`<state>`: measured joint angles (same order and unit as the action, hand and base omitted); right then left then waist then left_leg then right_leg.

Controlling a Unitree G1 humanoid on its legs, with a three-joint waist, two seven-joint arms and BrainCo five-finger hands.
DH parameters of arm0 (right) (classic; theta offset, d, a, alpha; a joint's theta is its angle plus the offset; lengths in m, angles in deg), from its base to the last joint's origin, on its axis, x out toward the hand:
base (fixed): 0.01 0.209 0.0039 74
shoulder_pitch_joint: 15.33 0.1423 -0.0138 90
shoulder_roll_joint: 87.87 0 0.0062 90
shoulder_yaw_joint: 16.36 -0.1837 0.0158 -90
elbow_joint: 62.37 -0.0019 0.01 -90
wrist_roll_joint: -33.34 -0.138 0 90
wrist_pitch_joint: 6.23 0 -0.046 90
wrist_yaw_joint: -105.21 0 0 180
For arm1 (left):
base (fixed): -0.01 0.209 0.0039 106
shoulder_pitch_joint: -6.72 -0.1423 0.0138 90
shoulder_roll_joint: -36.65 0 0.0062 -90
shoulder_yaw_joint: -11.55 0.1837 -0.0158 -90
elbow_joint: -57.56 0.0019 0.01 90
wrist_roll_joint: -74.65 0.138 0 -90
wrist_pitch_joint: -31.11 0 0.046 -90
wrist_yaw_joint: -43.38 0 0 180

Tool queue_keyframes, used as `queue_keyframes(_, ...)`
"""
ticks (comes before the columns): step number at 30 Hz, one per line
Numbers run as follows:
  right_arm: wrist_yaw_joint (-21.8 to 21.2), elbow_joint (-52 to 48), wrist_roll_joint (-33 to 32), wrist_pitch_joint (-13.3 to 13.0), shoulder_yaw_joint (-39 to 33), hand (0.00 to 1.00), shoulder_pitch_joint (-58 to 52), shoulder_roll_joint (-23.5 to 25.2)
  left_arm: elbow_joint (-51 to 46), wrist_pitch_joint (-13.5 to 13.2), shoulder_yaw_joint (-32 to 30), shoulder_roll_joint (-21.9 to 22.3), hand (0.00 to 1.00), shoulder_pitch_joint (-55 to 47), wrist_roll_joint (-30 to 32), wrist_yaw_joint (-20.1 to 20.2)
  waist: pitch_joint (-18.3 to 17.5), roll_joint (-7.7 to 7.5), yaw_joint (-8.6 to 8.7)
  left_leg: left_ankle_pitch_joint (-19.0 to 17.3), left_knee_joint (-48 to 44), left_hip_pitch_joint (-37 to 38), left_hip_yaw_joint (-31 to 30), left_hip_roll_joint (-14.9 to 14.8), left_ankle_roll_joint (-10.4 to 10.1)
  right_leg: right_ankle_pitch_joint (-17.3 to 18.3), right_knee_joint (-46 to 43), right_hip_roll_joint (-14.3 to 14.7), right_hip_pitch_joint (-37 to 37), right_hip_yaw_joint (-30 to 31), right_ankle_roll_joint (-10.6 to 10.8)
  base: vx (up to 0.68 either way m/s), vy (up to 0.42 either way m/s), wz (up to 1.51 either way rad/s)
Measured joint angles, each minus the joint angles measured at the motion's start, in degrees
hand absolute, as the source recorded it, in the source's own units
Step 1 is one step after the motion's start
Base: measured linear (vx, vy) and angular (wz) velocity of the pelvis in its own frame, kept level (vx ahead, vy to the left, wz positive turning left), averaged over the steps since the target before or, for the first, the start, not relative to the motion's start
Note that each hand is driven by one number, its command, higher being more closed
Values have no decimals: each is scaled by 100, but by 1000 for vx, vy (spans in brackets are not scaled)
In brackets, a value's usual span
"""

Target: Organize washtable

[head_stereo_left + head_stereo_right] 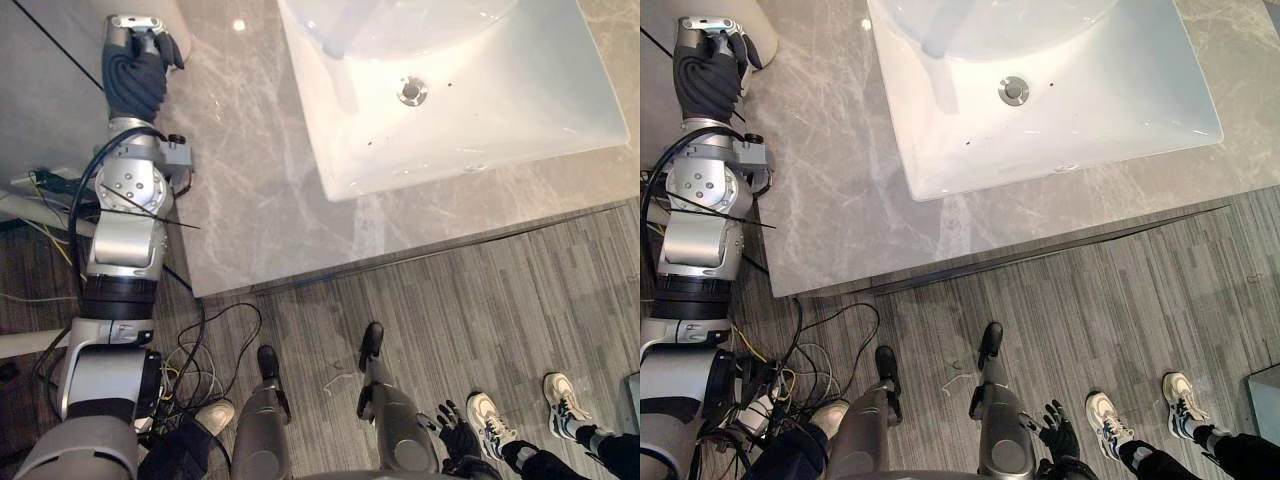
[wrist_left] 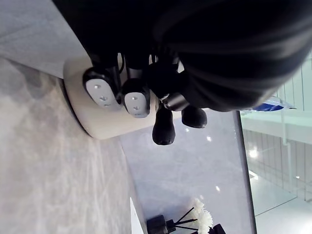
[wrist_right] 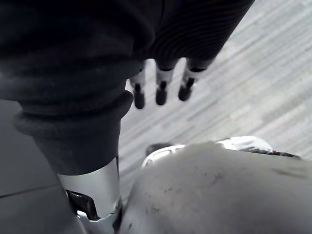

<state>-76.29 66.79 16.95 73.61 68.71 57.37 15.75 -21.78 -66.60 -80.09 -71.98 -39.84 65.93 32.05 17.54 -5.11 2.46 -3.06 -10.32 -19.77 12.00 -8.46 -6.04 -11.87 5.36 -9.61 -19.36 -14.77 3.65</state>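
Note:
My left hand (image 1: 136,70) reaches to the far left corner of the grey marble washtable (image 1: 240,200). There it holds a round cream container (image 2: 105,122), whose edge shows past the hand (image 1: 762,30). In the left wrist view its fingers (image 2: 136,100) curl at the container's side. The right hand (image 1: 455,432) hangs low beside the leg over the floor, with straight fingers (image 3: 161,92) and nothing in it.
A white sink basin (image 1: 560,110) with a metal drain (image 1: 412,92) takes up the middle and right of the table. A dark reed diffuser with white flowers (image 2: 183,224) stands farther along the counter. A person's shoes (image 1: 490,418) are on the wood floor at the lower right.

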Motion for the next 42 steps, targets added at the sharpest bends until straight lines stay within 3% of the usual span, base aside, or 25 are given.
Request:
queue_keyframes(5,6,59,13,-7,-8,0,1,0,-681,3,89,14,100,-481,103,52,2,4,-4,0,6,8,-20,1,0,3,6,2,25,-28,-2,0,0,0)
queue_keyframes(12,6,309,18,-61,-142,0,15,54,-2081,-47,67,394,100,-2253,133,263,-9,42,-70,-27,51,290,-77,17,-3,86,18,-2,331,-94,1,9,11,4)
queue_keyframes(17,6,588,84,-67,-255,0,15,-30,-2937,-166,-85,1370,100,-3889,1825,132,-259,263,-186,-59,208,678,-62,44,-8,179,17,-13,660,-112,100,45,10,0)
queue_keyframes(22,1,936,126,-15,-464,0,24,-144,-3193,-231,-167,2136,100,-5387,1749,373,-678,502,-340,-199,246,1141,-77,41,-10,319,18,-9,1129,-167,166,72,11,4)
queue_keyframes(26,-4,1309,129,155,-463,0,190,-252,-2679,-266,-379,2525,100,-6224,852,771,-1018,533,-397,-254,257,1488,-116,42,-1,369,18,-15,1531,-262,127,17,12,8)
queue_keyframes(28,-6,1410,139,206,-458,0,190,-242,-2129,-183,-713,2986,100,-6520,659,862,-1149,485,-508,-263,264,1729,-169,44,-3,425,18,-23,1790,-345,89,-55,8,7)
queue_keyframes(32,0,1401,206,273,-449,0,106,-136,-1507,-23,-865,3366,100,-6939,812,851,-1412,407,-511,-295,328,1841,-348,45,-18,538,17,-38,2103,-628,135,-93,-16,30)
queue_keyframes(34,-1,1396,301,290,-448,0,66,-113,-1242,45,-922,3503,100,-7077,930,859,-1513,441,-532,-291,382,1878,-391,40,-17,614,-27,-47,2153,-726,189,-42,-19,28)
queue_keyframes(37,4,1337,308,371,-443,0,-46,-17,-555,181,-980,3667,100,-7108,1250,870,-1646,360,-658,-273,470,1983,-429,18,-15,683,-60,-60,2324,-939,201,-26,-22,34)
queue_keyframes(40,13,1286,300,400,-418,0,-67,74,484,243,-1050,3690,100,-6892,1416,785,-1759,307,-651,-173,700,2061,-440,22,-40,738,-74,-87,2370,-1111,237,-2,-9,30)
queue_keyframes(42,21,1186,291,395,-422,0,-71,158,1749,276,-1350,3777,100,-6427,1374,591,-1805,287,-645,-63,888,2109,-440,29,-60,756,-67,-91,2406,-1177,251,50,2,14)
